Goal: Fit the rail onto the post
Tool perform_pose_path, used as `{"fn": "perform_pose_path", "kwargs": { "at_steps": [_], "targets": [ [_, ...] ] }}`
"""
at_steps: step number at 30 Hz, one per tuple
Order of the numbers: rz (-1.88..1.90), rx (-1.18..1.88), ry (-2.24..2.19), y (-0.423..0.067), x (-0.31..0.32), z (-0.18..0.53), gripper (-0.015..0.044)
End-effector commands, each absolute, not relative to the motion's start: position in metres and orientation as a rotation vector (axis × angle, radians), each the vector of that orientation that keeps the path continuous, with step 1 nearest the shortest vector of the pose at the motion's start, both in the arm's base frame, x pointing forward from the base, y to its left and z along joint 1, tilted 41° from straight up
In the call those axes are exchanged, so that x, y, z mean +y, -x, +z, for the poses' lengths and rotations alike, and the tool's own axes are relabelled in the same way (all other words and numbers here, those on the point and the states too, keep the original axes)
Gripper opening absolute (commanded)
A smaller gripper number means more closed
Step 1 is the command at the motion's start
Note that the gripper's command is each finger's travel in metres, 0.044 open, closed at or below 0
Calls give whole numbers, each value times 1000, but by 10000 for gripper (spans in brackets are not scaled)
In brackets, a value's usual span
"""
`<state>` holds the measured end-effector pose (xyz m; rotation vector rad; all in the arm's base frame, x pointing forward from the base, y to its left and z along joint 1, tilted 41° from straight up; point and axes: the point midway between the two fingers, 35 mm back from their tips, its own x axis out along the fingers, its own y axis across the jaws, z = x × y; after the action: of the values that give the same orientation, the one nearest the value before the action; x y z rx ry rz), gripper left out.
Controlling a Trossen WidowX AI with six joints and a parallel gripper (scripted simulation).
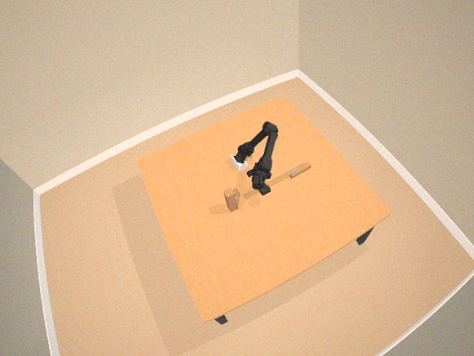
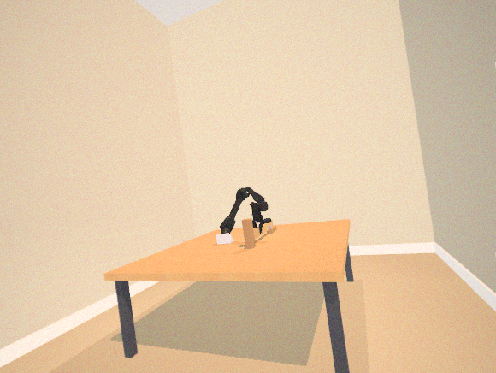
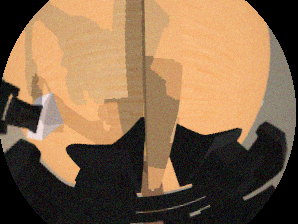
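The short wooden post stands upright near the table's middle. The long wooden rail runs from the low footboard block toward the post. Its far end sits at the grey bracket. My gripper is shut on the rail close to its near end and holds that end above the table, a little short of the post. The pegs and the holes are too small to make out.
The arm's white base stands behind the post on the orange table. The table has dark legs and stands in a beige room.
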<state>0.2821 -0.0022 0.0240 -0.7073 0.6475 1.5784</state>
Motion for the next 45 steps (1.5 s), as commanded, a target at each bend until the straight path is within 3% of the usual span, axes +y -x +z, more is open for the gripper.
{"fn": "perform_pose_path", "kwargs": {
  "at_steps": [1,45],
  "targets": [
    [1570,644,712,-284,-6,25,0],
    [1570,645,712,-286,-16,16,0]
  ]
}}
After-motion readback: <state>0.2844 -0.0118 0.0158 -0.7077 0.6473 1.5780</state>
